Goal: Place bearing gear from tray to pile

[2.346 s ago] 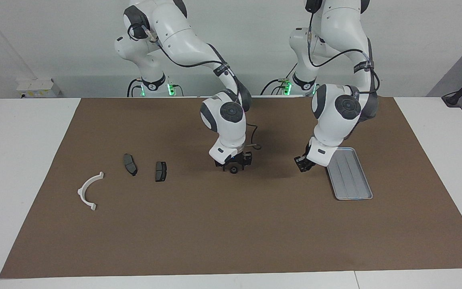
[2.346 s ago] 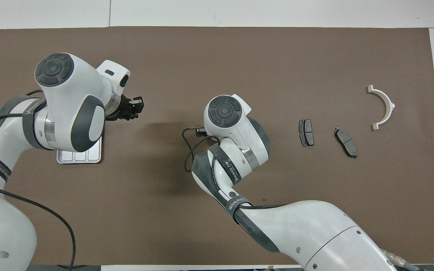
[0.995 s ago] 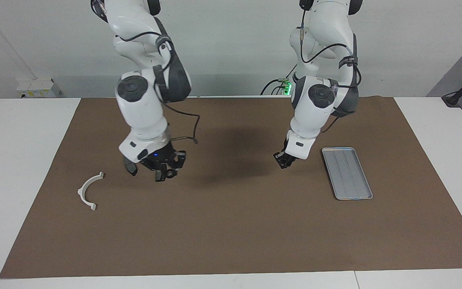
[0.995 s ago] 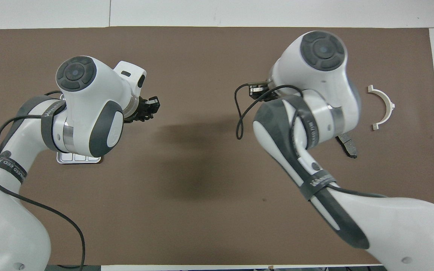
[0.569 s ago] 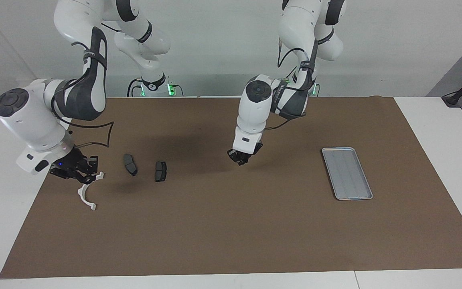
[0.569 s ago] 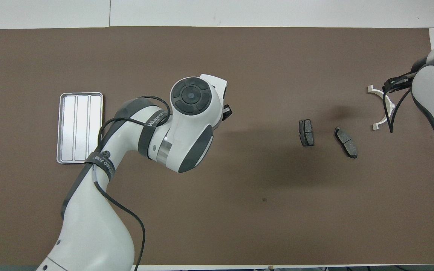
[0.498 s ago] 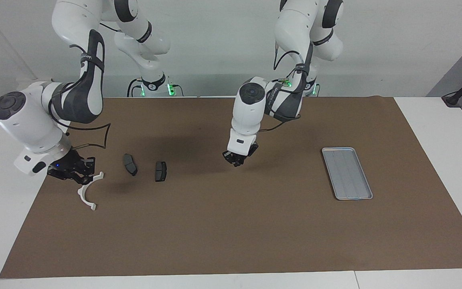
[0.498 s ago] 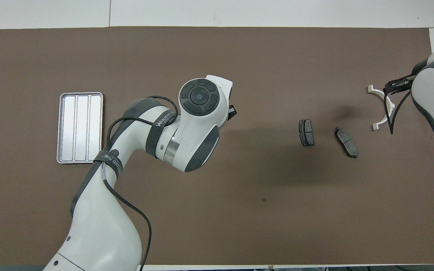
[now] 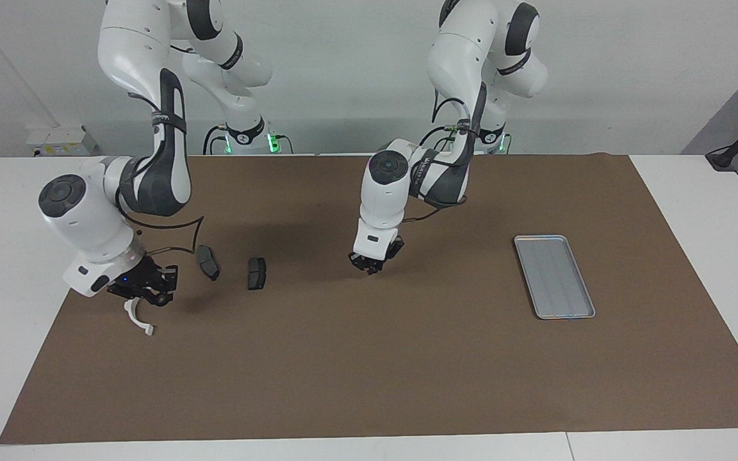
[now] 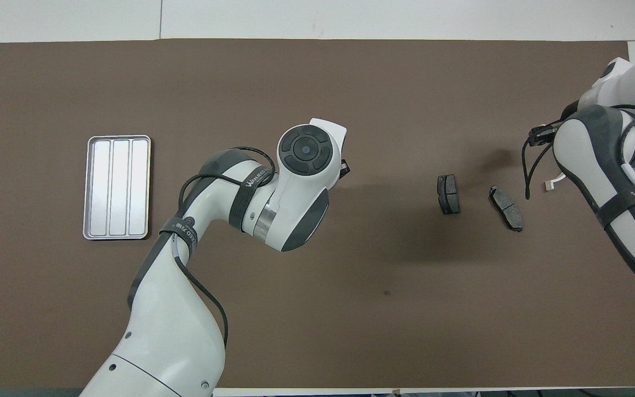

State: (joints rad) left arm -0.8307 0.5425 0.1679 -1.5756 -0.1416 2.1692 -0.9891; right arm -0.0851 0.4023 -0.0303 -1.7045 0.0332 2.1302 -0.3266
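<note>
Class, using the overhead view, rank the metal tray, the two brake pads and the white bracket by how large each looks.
1. Metal tray, clearly largest.
2. The two brake pads look alike; no ranking between them.
White bracket: mostly hidden under the right arm, only a tip shows, so its place is unsure.

White table, brown mat, plain pale wall

A brown mat (image 9: 369, 358) covers most of the white table (image 9: 16, 256) — white margins show at both ends and along the edges. A seam splits the tabletop near one edge. The wall (image 9: 343, 64) is plain, off-white, evenly lit — soft shadows on the mat. A small white box (image 9: 58, 139) sits at the table's edge by the wall; a dark stand (image 9: 737, 150) leans at the other end.
</note>
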